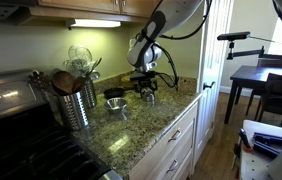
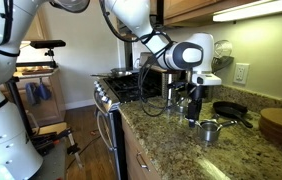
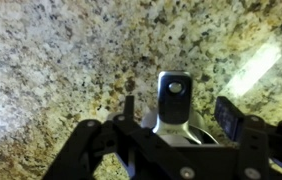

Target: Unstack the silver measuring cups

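A silver measuring cup (image 3: pixel 174 92) lies on the granite counter right under my gripper (image 3: pixel 178 112), its flat handle pointing away. Its handle lies below the two fingers, which stand apart on either side without touching it. The gripper is open. In both exterior views the gripper (image 1: pixel 148 88) (image 2: pixel 193 108) hangs low over the counter. Another silver measuring cup (image 1: pixel 116 104) (image 2: pixel 209 128) stands a short way from it on the counter. I cannot tell whether that one holds more cups stacked inside.
A dark round pan (image 1: pixel 114 92) (image 2: pixel 231 109) sits behind the cups. A tall perforated steel canister (image 1: pixel 78 106) with utensils stands beside the stove (image 1: pixel 21 150). A round wooden board (image 2: pixel 281 125) lies at the counter's end. The wall is close behind.
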Motion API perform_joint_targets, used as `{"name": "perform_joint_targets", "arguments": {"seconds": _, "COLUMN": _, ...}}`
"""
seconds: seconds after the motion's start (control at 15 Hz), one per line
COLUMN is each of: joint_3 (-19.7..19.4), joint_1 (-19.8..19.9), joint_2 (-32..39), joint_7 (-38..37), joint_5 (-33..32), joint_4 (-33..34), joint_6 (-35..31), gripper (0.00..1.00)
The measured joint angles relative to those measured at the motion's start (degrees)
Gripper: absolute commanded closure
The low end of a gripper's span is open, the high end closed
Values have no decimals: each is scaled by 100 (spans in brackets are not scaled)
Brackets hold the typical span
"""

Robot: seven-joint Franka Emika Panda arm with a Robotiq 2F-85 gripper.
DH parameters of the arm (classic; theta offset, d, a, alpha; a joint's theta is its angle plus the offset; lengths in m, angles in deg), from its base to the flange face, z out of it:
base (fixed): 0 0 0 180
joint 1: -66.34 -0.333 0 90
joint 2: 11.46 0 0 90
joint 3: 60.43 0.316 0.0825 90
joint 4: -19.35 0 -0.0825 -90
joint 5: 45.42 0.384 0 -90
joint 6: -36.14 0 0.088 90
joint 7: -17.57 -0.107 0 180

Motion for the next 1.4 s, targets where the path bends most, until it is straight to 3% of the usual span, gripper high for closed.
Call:
{"name": "perform_joint_targets", "arguments": {"seconds": 0.6, "joint_3": -130, "joint_1": 4, "joint_2": -18, "joint_7": -15, "joint_5": 336, "joint_4": -80, "joint_6": 0, "gripper": 0}}
{"name": "perform_joint_targets", "arguments": {"seconds": 0.73, "joint_3": -167, "joint_1": 3, "joint_2": -18, "joint_7": -37, "joint_5": 351, "joint_4": -98, "joint_6": 0, "gripper": 26}}
{"name": "perform_joint_targets", "arguments": {"seconds": 1.27, "joint_3": -189, "joint_1": -17, "joint_2": -18, "joint_7": -59, "joint_5": 353, "joint_4": -103, "joint_6": 9, "gripper": 80}}
{"name": "perform_joint_targets", "arguments": {"seconds": 1.4, "joint_3": -189, "joint_1": -29, "joint_2": -18, "joint_7": -59, "joint_5": 353, "joint_4": -103, "joint_6": 12, "gripper": 87}}
